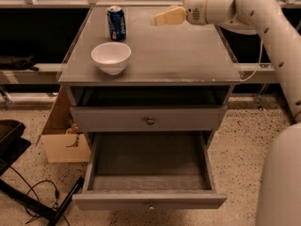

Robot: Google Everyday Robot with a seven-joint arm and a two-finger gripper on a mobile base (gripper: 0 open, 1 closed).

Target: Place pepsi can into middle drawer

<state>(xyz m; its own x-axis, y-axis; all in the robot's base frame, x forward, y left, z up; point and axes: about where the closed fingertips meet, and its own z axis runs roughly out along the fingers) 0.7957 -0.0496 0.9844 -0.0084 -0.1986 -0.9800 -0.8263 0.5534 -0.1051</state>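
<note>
The pepsi can (pixel 116 23), blue with a silver top, stands upright at the back left of the grey cabinet top (pixel 188 55). The gripper (pixel 162 17) is above the back of the top, right of the can and apart from it, with pale fingers pointing left. It holds nothing that I can see. The middle drawer (pixel 149 180) is pulled out below, its deep tray bare, with a small knob on its front.
A white bowl (pixel 111 57) sits on the cabinet top in front of the can. The upper drawer front (pixel 149 119) with a knob is pushed in. A cardboard box (pixel 63 135) stands on the floor at the left, with cables and a black stand base nearby.
</note>
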